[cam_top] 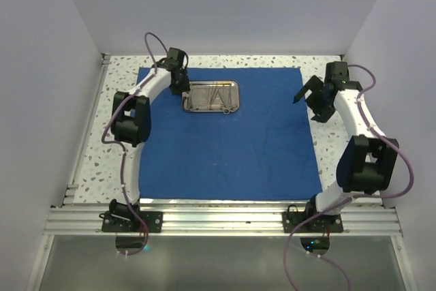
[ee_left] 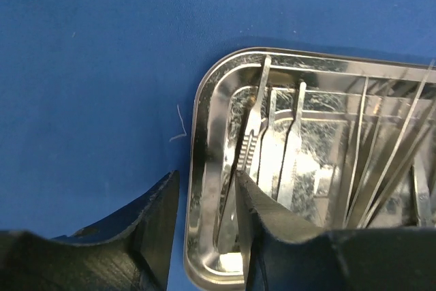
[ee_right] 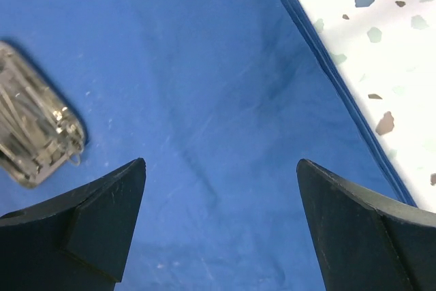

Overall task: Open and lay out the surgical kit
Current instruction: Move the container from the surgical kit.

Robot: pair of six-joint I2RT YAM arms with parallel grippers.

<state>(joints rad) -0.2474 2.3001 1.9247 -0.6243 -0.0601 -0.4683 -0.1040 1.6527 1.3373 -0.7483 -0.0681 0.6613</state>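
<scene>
The royal-blue cloth (cam_top: 225,148) lies opened out flat over the middle of the speckled desk (cam_top: 95,148). It reaches from close to the far edge almost to the near edge, and a strip of bare desk shows along its left and right sides.

The steel tray (cam_top: 193,104) sits on the cloth near the desk's far edge, left of centre, with its long sides parallel to that edge. Inside it lie thin silver instruments. A flat-handled tool with a ribbed grip (ee_left: 251,138) lies at the left end. Slender tweezers (ee_left: 361,155) lie further toward the right end, leaning across one another.

The left hand (ee_left: 206,189) is at the tray's left end, straddling its rim. One finger (ee_left: 153,230) is outside over the cloth and the other (ee_left: 286,236) is inside the tray, next to the ribbed tool. The jaws stand partly apart. A sliver of blue shows between the outer finger and the rim, so the hand is not clamped on the tray.

The right hand (ee_right: 219,168) hangs over the cloth by its right border, toward the desk's far-right corner and well apart from the tray. Its fingers are spread wide with nothing between them.
</scene>
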